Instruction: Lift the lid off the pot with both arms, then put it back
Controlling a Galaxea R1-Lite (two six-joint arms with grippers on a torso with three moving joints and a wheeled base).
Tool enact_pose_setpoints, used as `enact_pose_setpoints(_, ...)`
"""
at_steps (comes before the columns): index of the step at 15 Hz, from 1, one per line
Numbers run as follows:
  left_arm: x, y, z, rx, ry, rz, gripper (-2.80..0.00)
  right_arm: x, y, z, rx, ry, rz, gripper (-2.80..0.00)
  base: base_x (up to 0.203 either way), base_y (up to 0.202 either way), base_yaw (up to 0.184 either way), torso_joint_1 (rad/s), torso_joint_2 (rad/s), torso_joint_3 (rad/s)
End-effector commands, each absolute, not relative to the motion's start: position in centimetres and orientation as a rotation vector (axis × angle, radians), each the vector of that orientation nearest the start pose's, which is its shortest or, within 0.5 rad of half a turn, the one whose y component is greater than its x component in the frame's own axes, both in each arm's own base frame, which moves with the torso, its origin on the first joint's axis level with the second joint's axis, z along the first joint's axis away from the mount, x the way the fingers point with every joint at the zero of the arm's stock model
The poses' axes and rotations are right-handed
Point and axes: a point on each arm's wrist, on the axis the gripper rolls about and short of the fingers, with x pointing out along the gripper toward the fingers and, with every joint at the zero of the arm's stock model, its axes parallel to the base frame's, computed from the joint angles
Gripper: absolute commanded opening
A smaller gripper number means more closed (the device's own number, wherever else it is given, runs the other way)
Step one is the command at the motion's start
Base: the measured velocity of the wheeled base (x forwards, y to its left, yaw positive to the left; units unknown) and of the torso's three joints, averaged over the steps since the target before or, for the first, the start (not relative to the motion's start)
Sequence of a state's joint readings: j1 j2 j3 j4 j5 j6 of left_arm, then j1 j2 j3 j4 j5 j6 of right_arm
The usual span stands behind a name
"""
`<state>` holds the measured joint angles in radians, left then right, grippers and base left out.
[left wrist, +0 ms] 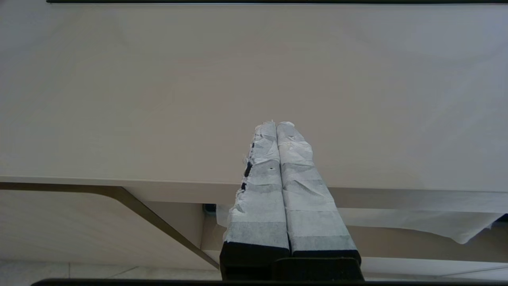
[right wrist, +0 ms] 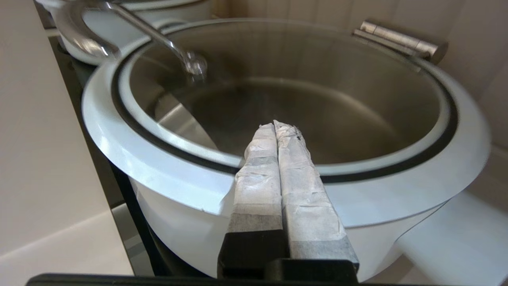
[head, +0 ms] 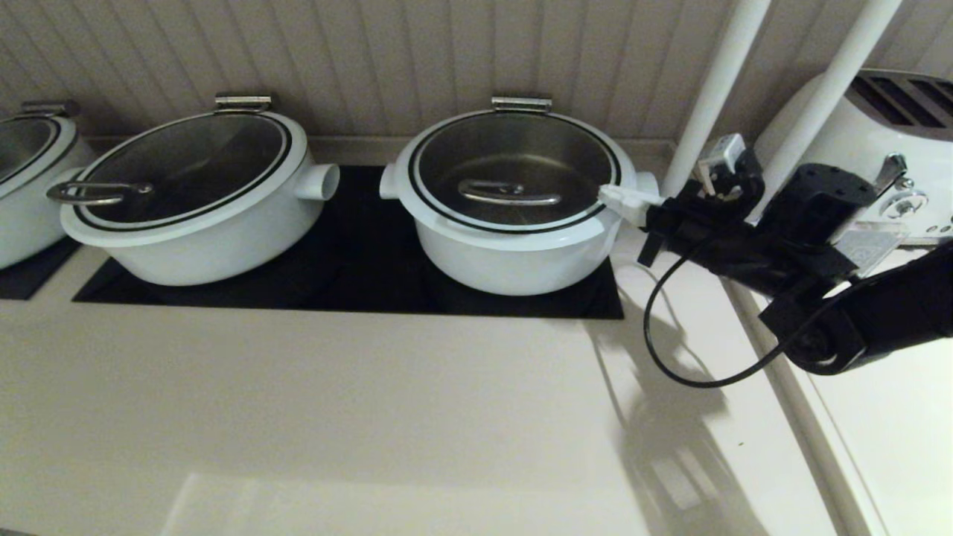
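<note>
The glass lid [head: 514, 167] sits closed and level on the round white pot [head: 514, 253], its curved steel loop handle [head: 508, 195] fixed near the front edge of the glass and its steel hinge [head: 521, 103] at the 12 o'clock edge, against the ribbed wall. The pot stands on the right-hand part of a black panel [head: 350, 275] set into the pale bench [head: 335, 417], with one stubby white side handle [head: 388, 182] at its 9 o'clock side. At the pot's 3 o'clock edge the right tool [head: 616, 198] reaches in from the right, its tape-wrapped fingers [right wrist: 278, 167] pressed flat together with nothing between them, their tips lying over the lid's wide white rim [right wrist: 166, 174] just at the thin black ring; whether they touch the rim cannot be told. The right arm [head: 819, 246] stretches back toward 4 o'clock, a loose black cable [head: 670, 350] looping below it. Well to the pot's 9 o'clock stands a wider white pot [head: 201, 216] whose lid carries a steel loop handle [head: 93, 192] overhanging the rim, and a third white pot [head: 30, 186] shows at the far left edge. A white appliance [head: 878, 149] stands at the pot's 3 o'clock, beyond the arm. The left tool [left wrist: 279, 127], seen only from its own wrist camera, hangs over bare bench near the front edge, its taped fingers also clenched together on nothing.
</note>
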<state>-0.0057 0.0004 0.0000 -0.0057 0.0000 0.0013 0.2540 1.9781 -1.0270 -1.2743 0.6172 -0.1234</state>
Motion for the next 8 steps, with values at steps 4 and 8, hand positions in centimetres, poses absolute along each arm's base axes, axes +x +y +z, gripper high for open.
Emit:
enact_pose_setpoints(4, -2.3, 0.0, 7.6, 0.002, -0.005, -0.005, -2.8, 33.5, 9.8, 25.0, -0.19, -0.454, 0.829, -2.8, 0.0, 0.0, 0.0, 0.0, 0.0, 0.0)
enact_pose_setpoints(8, -2.3, 0.0, 7.6, 0.002, -0.005, -0.006, -2.8, 30.5, 8.6, 28.4, -0.211, -0.486, 0.799, -2.8, 0.0, 0.0, 0.0, 0.0, 0.0, 0.0)
